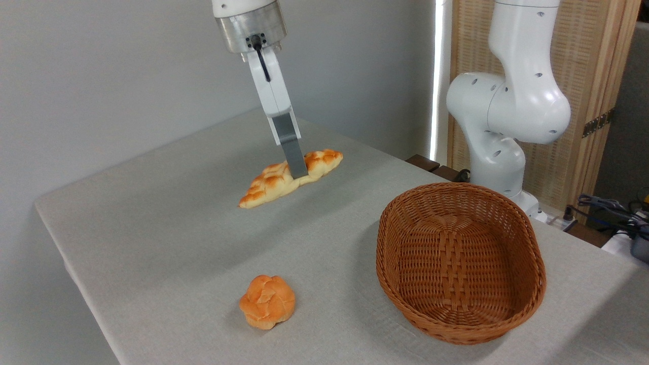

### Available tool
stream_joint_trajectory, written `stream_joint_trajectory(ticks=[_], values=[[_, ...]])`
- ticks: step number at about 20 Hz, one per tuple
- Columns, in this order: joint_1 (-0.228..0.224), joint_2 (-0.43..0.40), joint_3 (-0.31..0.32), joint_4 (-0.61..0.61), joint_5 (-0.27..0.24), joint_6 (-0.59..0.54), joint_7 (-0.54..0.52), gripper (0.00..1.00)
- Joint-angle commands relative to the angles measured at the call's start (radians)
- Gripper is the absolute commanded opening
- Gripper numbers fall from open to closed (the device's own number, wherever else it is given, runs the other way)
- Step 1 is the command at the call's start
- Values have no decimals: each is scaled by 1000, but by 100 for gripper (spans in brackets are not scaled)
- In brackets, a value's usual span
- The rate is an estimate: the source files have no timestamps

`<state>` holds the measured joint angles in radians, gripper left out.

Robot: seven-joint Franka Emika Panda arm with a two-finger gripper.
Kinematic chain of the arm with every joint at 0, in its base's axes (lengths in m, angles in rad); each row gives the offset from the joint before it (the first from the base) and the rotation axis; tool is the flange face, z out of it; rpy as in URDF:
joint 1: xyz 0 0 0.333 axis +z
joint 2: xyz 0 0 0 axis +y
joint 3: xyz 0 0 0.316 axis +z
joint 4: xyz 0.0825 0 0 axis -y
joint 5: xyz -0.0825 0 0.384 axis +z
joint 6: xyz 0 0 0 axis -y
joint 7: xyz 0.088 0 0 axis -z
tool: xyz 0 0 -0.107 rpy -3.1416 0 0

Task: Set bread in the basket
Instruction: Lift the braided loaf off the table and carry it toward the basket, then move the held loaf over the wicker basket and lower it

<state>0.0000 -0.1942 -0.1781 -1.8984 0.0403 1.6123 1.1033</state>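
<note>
The gripper (298, 171) is pinching the bread (290, 178) at its middle and holding it in the air, in the upper centre of the frame. The basket (527, 253) at lower right is waiting empty; the carrying and releasing are not done yet.

Table (167, 213) with bun (267, 308), basket (460, 261)

Golden braided bread (276, 182), brown woven basket (460, 263), orange bun (267, 301), seemingly grey tablecloth (167, 218).
</note>
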Motion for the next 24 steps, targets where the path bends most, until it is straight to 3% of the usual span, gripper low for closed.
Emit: stream_joint_trajectory(ticks=[1, 9, 10, 12, 13, 17, 20, 22, 24], values=[[-17, -10, 19, -30, 9, 27, 17, 21], [12, 24, 3, -16, 19, 69, 18, 21], [11, 21, 26, -25, 18, 78, 18, 21], [-5, -17, 141, -30, 16, 77, 87, 21], [-5, -34, 147, -45, 16, 58, 140, 21], [-9, -128, 192, -111, 16, 21, 171, 21], [-69, -261, 271, -250, 35, 17, 242, 21], [-165, -333, 350, -313, 94, 0, 242, 21], [-260, -355, 393, -318, 113, -66, 239, 21]])
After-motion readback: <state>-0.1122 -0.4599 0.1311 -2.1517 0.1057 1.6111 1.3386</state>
